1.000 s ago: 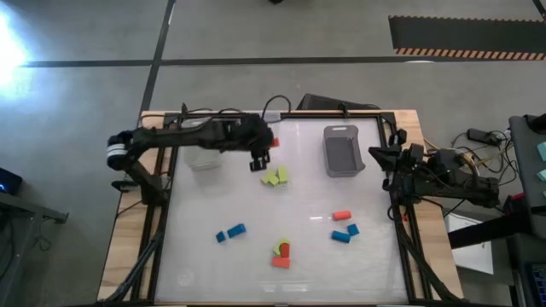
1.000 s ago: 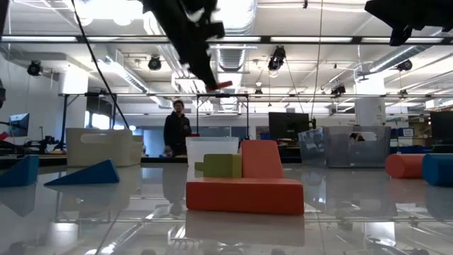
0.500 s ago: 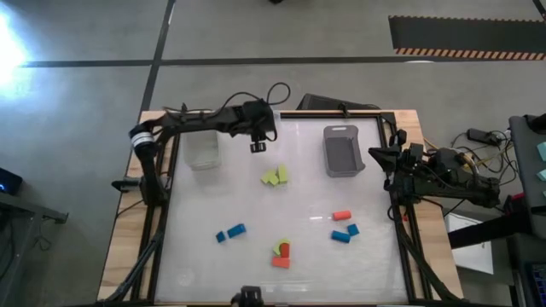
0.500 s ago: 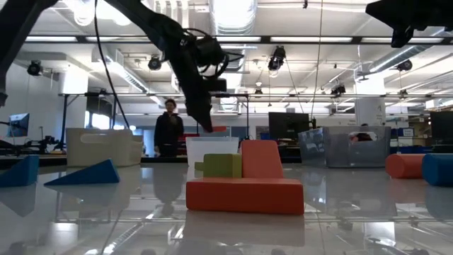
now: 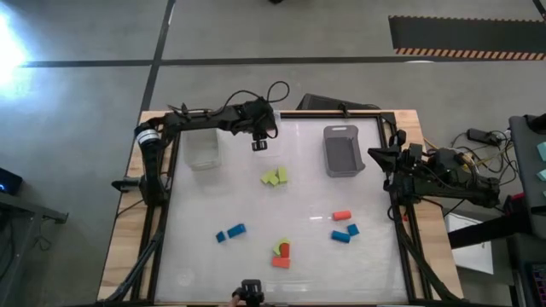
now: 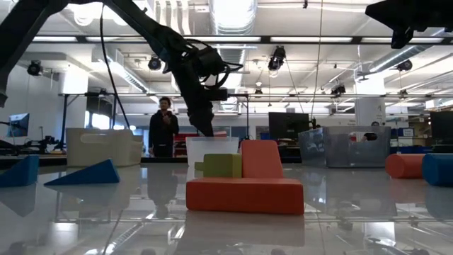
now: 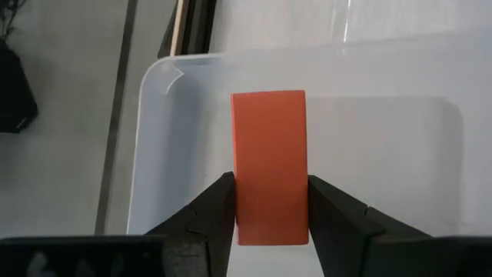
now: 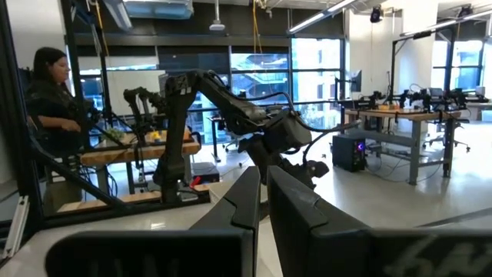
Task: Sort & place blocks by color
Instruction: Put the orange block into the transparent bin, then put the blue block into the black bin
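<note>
You had an orange block pinched between the two dark fingers of the left gripper. In the left wrist view the fingers pressed on its two long flat sides, and the clear bin lay right under it. In the high view the clear bin sat in the top middle part of the table, and the left gripper was above it. I could not tell from that view if the block was fully over the bin yet.

The block looked hard and light, like a plastic toy. It would not bend or break. Its sides looked smooth, so it could slip if you held it too softly. Flat sides across the narrow way were the best place to pinch, just like you were doing.

The right gripper waited at the right edge of the table beside the grey bin, with its fingers clenched on nothing.

Other blocks lay on the table: green blocks in the middle, blue blocks at the lower left, an orange and green pile at the bottom, and an orange and blue group at the lower right.
</note>
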Action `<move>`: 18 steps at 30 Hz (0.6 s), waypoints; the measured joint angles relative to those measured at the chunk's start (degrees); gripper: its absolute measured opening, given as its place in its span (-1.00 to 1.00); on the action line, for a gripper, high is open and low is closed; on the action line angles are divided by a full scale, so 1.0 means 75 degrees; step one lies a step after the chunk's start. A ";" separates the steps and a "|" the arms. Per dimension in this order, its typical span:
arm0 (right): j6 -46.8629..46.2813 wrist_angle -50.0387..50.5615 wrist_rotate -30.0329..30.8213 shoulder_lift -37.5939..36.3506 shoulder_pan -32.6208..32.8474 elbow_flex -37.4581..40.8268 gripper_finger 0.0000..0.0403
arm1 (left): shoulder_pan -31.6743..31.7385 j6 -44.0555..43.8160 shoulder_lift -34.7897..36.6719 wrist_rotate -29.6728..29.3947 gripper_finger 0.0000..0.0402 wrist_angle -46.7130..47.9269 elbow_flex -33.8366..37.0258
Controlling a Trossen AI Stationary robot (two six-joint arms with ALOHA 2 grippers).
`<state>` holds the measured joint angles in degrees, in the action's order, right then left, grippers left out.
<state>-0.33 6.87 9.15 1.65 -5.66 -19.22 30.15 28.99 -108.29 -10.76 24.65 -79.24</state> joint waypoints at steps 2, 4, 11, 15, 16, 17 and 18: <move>0.0002 0.0013 -0.0001 0.0000 0.0000 0.0000 -0.91 | 0.0003 0.0000 0.0013 0.0000 -0.35 -0.0037 -0.0006; -0.0010 0.0017 -0.0001 0.0000 0.0001 0.0003 -0.91 | 0.0017 0.0000 0.0033 -0.0002 -0.32 -0.0028 -0.0018; -0.0013 0.0021 -0.0001 0.0000 0.0001 0.0006 -0.91 | 0.0023 -0.0002 0.0045 -0.0023 -0.11 -0.0030 -0.0019; -0.0052 0.0023 0.0000 0.0000 -0.0001 0.0006 -0.91 | 0.0020 0.0038 0.0092 -0.0050 -0.05 -0.0015 -0.0062; -0.0094 0.0026 -0.0001 0.0000 -0.0002 0.0006 -0.91 | 0.0014 0.0038 0.0139 -0.0056 -0.05 -0.0010 -0.0082; -0.0147 0.0026 -0.0001 0.0000 -0.0001 0.0006 -0.91 | -0.0031 0.0027 0.0206 -0.0066 -0.05 -0.0013 -0.0106; -0.0163 0.0030 -0.0001 0.0000 0.0001 0.0006 -0.91 | -0.0074 0.0009 0.0291 -0.0078 -0.05 -0.0010 -0.0130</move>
<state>-1.55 7.10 9.15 1.65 -5.65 -19.18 29.59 29.06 -106.11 -11.35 24.57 -80.21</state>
